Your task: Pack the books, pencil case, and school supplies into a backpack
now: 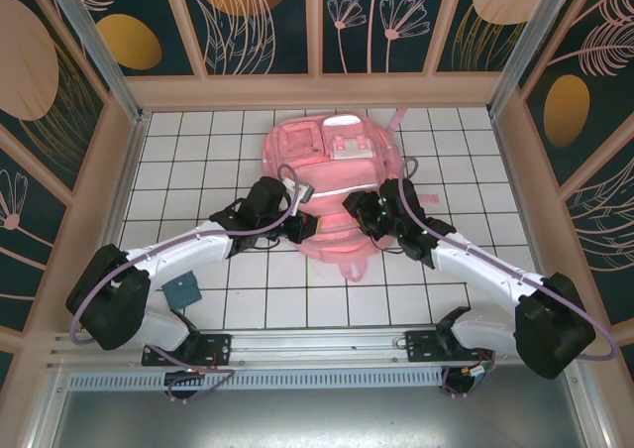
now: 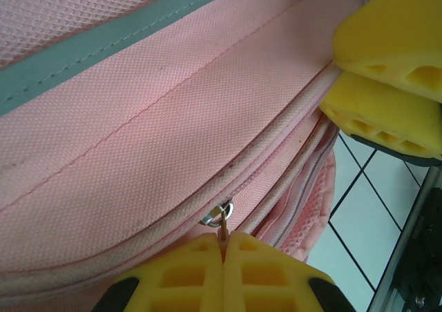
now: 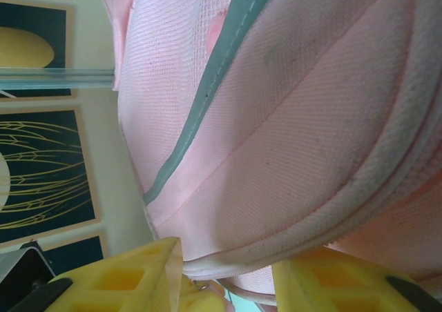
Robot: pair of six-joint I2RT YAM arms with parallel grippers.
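Note:
The pink backpack lies flat in the middle of the tiled table, with both grippers at its near end. My left gripper is shut on the metal zipper pull of the backpack's closed zipper seam. My right gripper has its yellow fingers part open around a fold of the backpack's piped edge. In the left wrist view the right gripper's yellow fingers stand at the upper right, against the seam. A small blue-teal pencil case lies by the left arm. The books are out of view.
Patterned walls with wooden rails box in the table on three sides. A pale grey-green reflective strip crosses the backpack's front. Pink straps trail off to the backpack's right. Bare white tiles lie between the two arms.

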